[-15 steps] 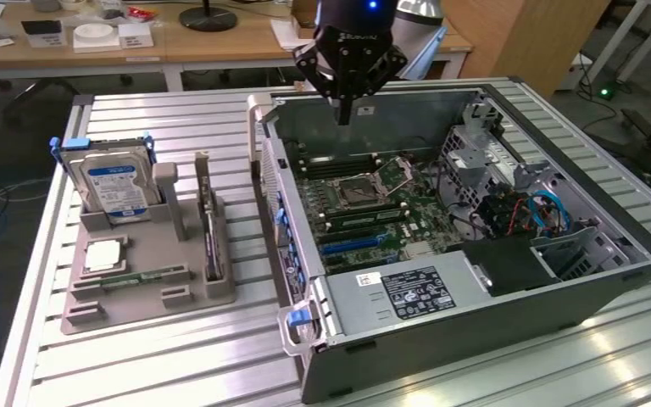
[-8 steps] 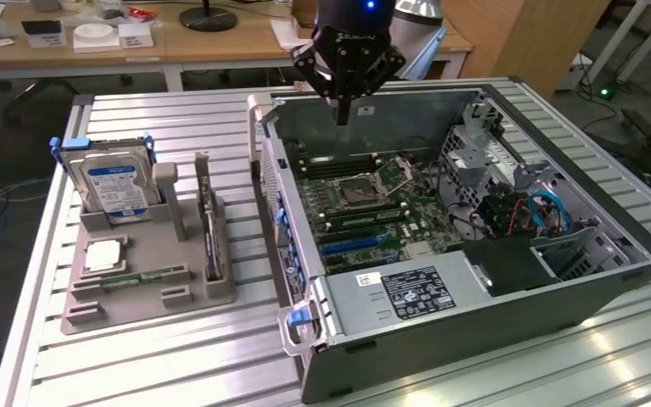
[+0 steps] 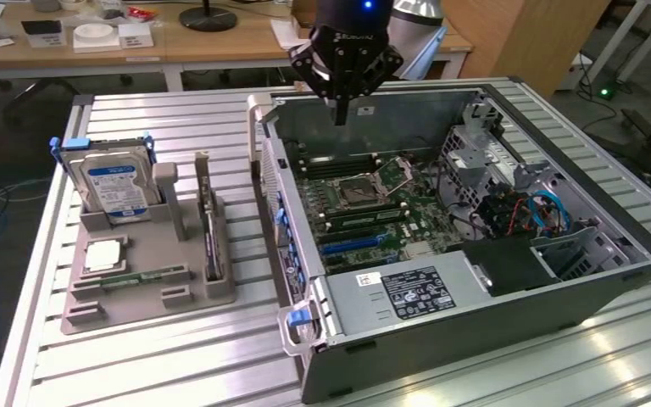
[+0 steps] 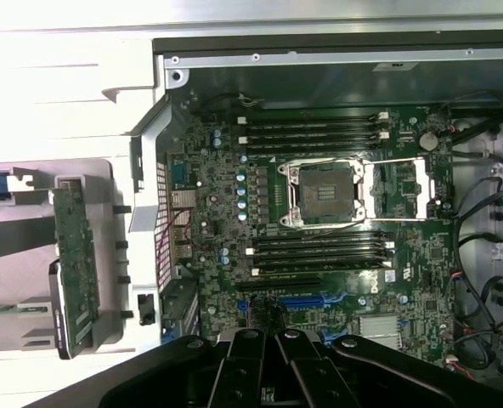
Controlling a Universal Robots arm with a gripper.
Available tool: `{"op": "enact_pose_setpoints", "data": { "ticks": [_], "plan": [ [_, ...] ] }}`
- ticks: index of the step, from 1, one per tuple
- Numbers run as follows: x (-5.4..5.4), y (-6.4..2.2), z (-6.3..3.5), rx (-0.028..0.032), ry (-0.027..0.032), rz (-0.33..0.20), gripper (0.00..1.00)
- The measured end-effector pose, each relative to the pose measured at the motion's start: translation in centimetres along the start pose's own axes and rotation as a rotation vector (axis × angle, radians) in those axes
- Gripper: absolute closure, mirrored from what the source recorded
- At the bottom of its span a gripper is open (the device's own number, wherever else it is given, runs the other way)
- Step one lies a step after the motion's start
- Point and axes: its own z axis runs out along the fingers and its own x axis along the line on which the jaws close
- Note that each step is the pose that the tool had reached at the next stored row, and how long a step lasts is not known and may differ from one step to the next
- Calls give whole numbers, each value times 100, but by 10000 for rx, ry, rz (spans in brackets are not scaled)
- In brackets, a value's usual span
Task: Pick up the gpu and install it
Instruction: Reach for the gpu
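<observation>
- gpu stands on its long edge in a slot of the grey holder, at the exterior view's left of the open computer case.
- Its pale bracket rises at the end farther from the exterior camera.
- From my wrist, the gpu shows a green board face and sits just outside the case's wall, apart from it.
- My gripper hangs above the far end of the case with its fingers pressed together and pointing down. I hold nothing.
- In the wrist view my gripper sits over the motherboard, high above it.
- The gpu is well apart from my gripper, with the case wall between us.
- A hard drive with a blue label stands upright in the same holder, and a slim memory stick stands on its long edge nearer the front.
- The processor socket sits in the middle of the motherboard, between rows of dark memory slots.
- Holder and case both rest on a slatted metal table.
</observation>
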Motion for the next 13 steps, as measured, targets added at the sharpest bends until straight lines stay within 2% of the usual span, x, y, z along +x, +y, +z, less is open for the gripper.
{"op": "enact_pose_setpoints", "data": {
  "ticks": [13],
  "plan": [
    [29,-2,-1,0,1,0,89]
  ]
}}
